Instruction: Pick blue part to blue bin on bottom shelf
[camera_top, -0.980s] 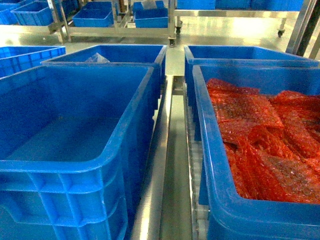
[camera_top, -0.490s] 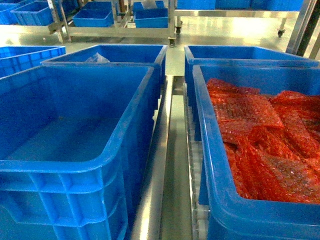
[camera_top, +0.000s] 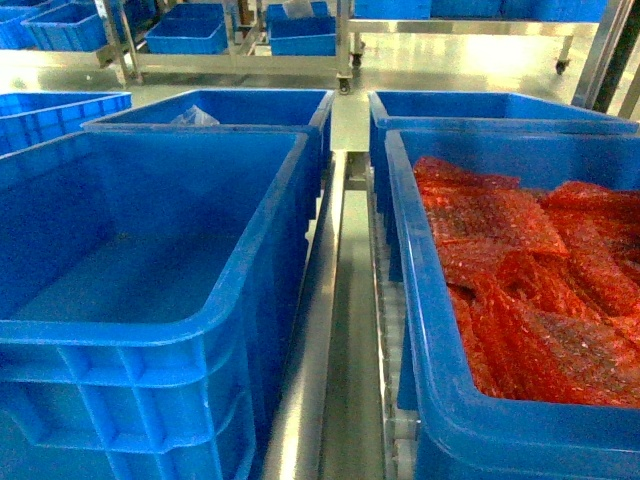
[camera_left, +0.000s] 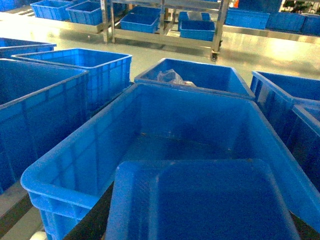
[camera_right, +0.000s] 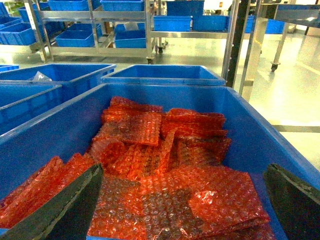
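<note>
In the left wrist view the blue part (camera_left: 210, 195) fills the bottom of the frame, close to the camera, a dark blue block with a paler edge. My left gripper (camera_left: 200, 225) is shut on it; a dark finger (camera_left: 95, 220) shows at each side. The part hangs over the near end of the blue bin (camera_left: 65, 170), a deep crate with a bare floor, seen in the head view at left (camera_top: 250, 290). A steel rail (camera_top: 305, 380) of the shelf runs beside it. My right gripper (camera_right: 182, 210) is open above the red bags. Neither gripper shows in the head view.
A like crate (camera_top: 420, 330) at right holds red bubble-wrap bags (camera_top: 520, 290). More blue crates (camera_top: 250, 105) stand behind and to the left. A steel rack (camera_top: 240, 60) with shallow blue trays stands across the shiny floor. Rack uprights (camera_right: 247, 45) rise at right.
</note>
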